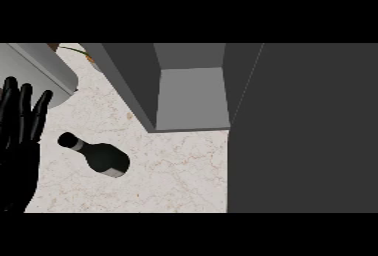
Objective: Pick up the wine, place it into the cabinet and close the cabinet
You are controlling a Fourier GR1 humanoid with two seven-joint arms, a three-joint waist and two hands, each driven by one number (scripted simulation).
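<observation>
Pale marbled stone with faint reddish veins makes up the counter (177,175), seen from steeply above. On it stands a dark wine bottle (103,156) — its cap and narrow neck point toward the upper left, its wider body toward the lower right, with a pale patch low on the body. It stands apart from everything else, on bare stone left of centre.

At the left edge rests the left hand (16,135), black, its fingers straight and slightly spread, pointing upward. It holds nothing, and a strip of counter shows between it and the bottle. The right hand does not show.

Above and to the right of the bottle is the grey cabinet (192,95), open, its inner compartment visible as a lighter grey recess between darker walls. A broad dark panel (303,130) fills the right side of the view from top to bottom — whether it is the cabinet's door cannot be told.

In the upper left corner sits a large pale rounded object (40,70) with a thin green stem (74,50) beside it.
</observation>
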